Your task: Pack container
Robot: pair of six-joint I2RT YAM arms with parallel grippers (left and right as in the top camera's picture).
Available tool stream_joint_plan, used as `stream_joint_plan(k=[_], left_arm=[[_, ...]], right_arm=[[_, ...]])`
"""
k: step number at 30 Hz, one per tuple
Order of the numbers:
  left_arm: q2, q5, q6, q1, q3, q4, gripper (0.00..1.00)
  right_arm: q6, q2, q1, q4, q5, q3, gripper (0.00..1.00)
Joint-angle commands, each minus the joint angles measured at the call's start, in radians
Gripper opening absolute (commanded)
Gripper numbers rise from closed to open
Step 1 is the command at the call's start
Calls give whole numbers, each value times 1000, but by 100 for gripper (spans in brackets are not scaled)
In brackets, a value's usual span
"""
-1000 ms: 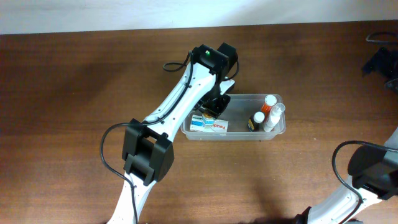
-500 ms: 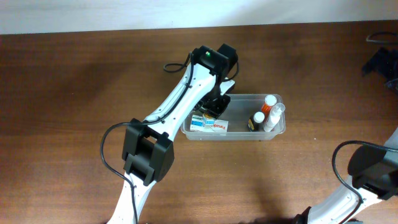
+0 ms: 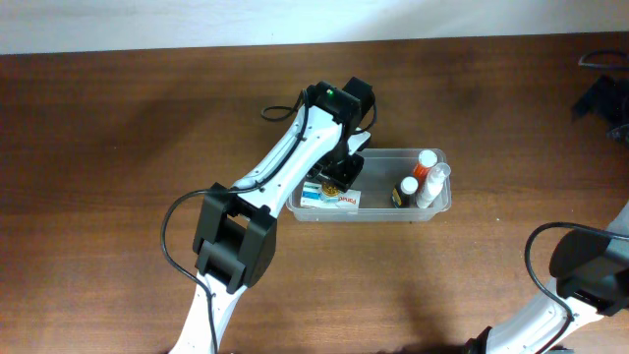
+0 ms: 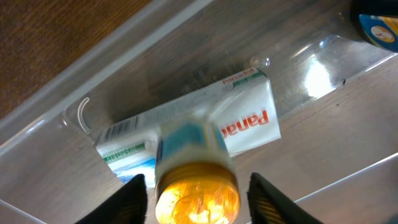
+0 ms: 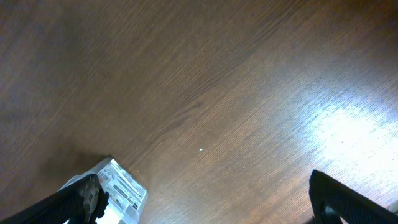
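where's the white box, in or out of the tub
In: the box lies flat on the tub floor, inside its clear walls.

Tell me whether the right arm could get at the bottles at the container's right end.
Probably yes. The bottles stand uncovered at the container's right end, the end nearest the right arm. The left gripper hangs over the box at the far end, and the overhead view shows nothing between arm and bottles.

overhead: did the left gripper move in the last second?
Yes, slightly. The left gripper has come down lower over the left end of the container.
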Motion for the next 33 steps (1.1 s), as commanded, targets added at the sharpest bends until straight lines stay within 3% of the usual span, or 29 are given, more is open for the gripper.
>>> stream_joint_plan(k=[1,11,20,24,32,33], left_arm=[[-6,-4,-6,5,-14,2,55],[-9,-4,-5,5,64,-19,56],[-48,-21,3,12,447,-165,58],[-93,-54,2,35,575,-253,65],[-262,-57,2,64,581,-262,68],[-288,-57,2,64,568,-262,72]], right_arm=[[11,-11,0,-5,-3,-5,98],[11,-11,0,-5,-3,-5,98],[11,-11,0,-5,-3,-5,98],[11,-11,0,-5,-3,-5,98],[11,-11,0,-5,-3,-5,98],[11,-11,0,-5,-3,-5,98]])
